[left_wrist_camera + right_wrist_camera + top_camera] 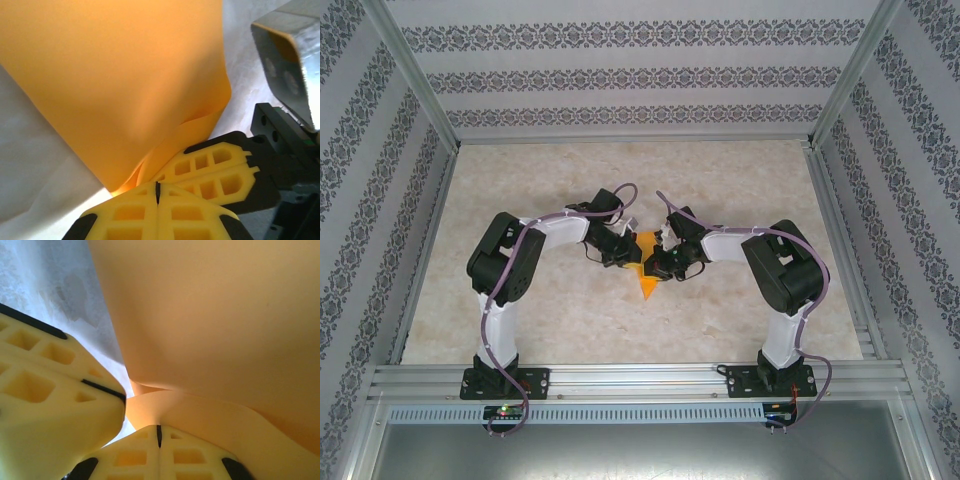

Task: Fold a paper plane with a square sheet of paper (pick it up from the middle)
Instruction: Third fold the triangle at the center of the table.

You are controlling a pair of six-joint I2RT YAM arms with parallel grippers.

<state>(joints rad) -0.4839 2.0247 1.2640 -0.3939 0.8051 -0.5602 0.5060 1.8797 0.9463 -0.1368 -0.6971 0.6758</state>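
Centrally over the pale marbled table (740,190), the orange sheet of paper (646,283) is gripped between the two arms, and one pointed corner is directed toward the near edge. The left gripper (157,186) is seen with its yellow fingers pressed fully together, and the lower, doubled-over edge of the paper is pinched at their tips. The right gripper (159,429) is likewise closed tight, and a curled layer of the sheet is caught at its fingertips. From both wrists the paper is seen rising in curved layers. The two grippers are set just beside each other.
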